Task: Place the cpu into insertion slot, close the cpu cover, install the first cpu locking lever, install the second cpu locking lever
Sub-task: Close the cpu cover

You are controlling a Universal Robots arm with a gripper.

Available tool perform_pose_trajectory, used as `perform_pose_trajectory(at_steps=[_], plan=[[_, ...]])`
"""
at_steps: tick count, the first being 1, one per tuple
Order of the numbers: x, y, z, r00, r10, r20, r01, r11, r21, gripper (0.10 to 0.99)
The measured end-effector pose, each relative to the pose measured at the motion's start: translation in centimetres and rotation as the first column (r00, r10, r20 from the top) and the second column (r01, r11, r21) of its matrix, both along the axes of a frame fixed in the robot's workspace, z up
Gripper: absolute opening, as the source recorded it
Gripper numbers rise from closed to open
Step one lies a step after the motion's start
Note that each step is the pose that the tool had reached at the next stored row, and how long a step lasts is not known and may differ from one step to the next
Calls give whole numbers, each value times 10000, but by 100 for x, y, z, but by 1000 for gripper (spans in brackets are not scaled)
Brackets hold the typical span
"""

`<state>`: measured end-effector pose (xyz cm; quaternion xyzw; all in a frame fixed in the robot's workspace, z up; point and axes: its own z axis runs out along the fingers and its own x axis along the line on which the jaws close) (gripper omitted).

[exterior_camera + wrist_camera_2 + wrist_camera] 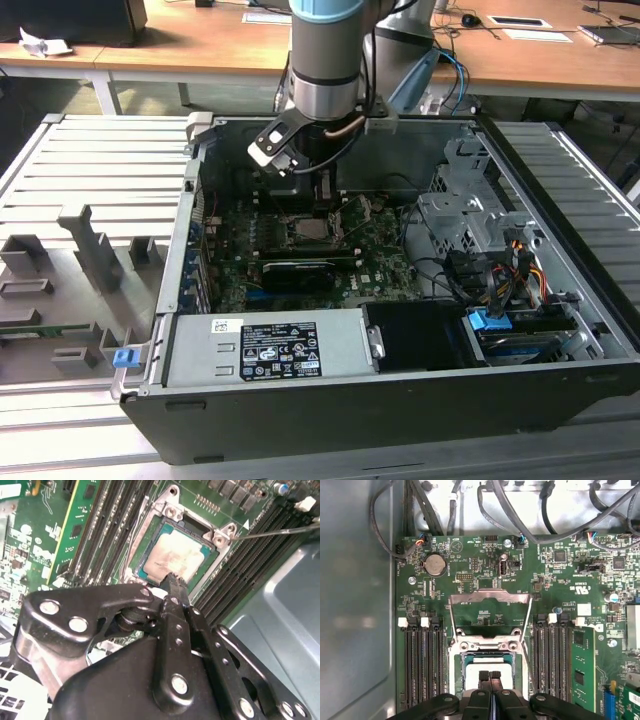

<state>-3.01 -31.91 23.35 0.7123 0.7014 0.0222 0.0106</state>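
The cpu, a small square chip with a pale metal top, lies in the insertion slot on the green board. My gripper is shut with nothing between its fingers, and the tips are at the chip's near edge. In the first wrist view the fingertips are together over the cpu. The cpu cover, a thin silver frame, stands raised open beyond the slot. One thin locking lever sticks out free beside the slot. In the exterior view my gripper hangs just over the slot.
Black memory slots flank the socket on both sides. Bundled cables run along the case wall past the board. A drive cage and wiring stand at the exterior view's right, and the power supply is in front.
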Motion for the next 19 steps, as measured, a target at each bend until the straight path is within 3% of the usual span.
perform_pose_trajectory(at_steps=[19], plan=[[-2, 11, 243, 10000, -1, 0, 1, 10000, -1, 106]])
